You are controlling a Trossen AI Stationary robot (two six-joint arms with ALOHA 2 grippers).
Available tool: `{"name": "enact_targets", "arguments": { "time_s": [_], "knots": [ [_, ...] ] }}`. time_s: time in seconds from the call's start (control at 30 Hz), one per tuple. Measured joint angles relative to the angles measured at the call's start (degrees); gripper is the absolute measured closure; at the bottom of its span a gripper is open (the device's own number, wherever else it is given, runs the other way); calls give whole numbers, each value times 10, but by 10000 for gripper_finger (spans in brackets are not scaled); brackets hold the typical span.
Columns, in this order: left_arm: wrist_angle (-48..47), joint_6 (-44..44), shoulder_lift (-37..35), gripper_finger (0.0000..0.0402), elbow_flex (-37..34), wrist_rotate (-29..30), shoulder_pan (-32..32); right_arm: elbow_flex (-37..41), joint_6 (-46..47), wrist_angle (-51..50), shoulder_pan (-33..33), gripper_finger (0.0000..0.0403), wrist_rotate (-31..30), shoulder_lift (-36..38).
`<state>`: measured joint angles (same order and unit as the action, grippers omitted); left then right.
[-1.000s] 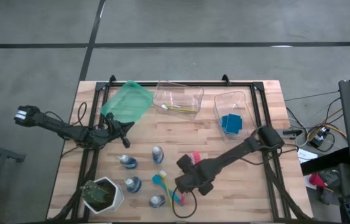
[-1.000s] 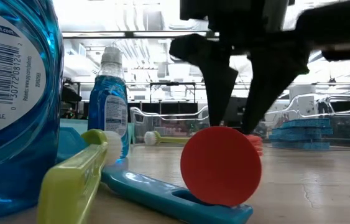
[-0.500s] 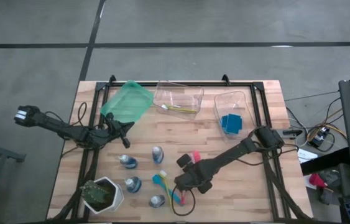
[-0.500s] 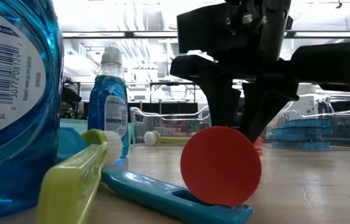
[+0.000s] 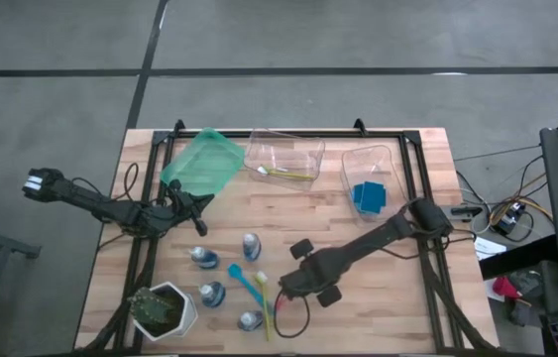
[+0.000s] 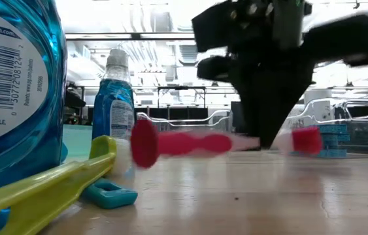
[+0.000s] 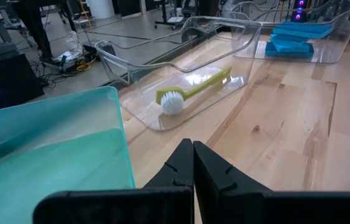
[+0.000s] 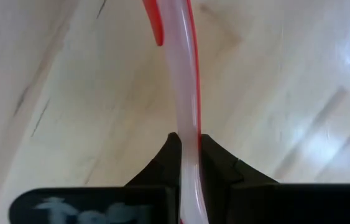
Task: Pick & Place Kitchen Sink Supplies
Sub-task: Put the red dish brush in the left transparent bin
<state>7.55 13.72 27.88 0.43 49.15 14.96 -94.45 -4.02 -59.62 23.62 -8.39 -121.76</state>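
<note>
A: What's different from a second ago?

B: The right gripper (image 6: 262, 140) has gone from spread wide above the pink brush (image 6: 190, 143) to clamped on its handle. The brush, which lay end-on to the low camera, now hangs level just above the wood, broadside, its round end off to one side of the gripper and its other end to the other.

A: So it's actually held?

B: The right wrist view says so: the pale pink handle (image 8: 187, 118) runs straight out from between the two dark fingers, which press it on both sides. I judge the pick done and the carry to a bin the step ahead.

A: Anything else disturbed?

B: The teal brush (image 5: 242, 281) and the yellow-green brush (image 5: 263, 302) have shifted on the table beside the gripper; they lie crossed near the small bottles (image 5: 250, 245).

A: How does the right arm stand?

B: Stretched low across the table, its gripper (image 5: 291, 288) pointing down at the near middle of the wood, the blue sponges' clear bin (image 5: 390, 159) well beyond it.

A: And the left arm?

B: It waits. The left gripper (image 7: 193, 163) is closed on nothing, resting beside the green bin (image 7: 56, 134), with a clear bin (image 7: 237, 37) holding a yellow-green brush ahead of it.
</note>
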Motion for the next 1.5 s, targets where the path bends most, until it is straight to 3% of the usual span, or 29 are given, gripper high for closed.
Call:
{"name": "enact_targets", "arguments": {
  "time_s": [0.17,0.5,0.8,0.87,1.13,1.33,1.5],
  "knots": [
    [0,0,0,401,0,0,0,0,31,-39,-7,378,-10,32],
    [-2,0,0,401,0,0,0,0,108,-42,-49,378,-100,155],
    [-3,0,0,401,0,0,0,0,222,-17,-170,378,-122,259],
    [-3,0,0,401,0,0,0,0,255,0,-211,374,-114,272],
    [-4,0,0,401,0,0,0,-1,301,99,-373,366,36,272],
    [-4,0,0,401,0,0,0,-14,287,112,-464,372,43,242],
    [-4,0,0,401,0,0,0,-16,242,171,-501,371,39,212]
  ]
}}
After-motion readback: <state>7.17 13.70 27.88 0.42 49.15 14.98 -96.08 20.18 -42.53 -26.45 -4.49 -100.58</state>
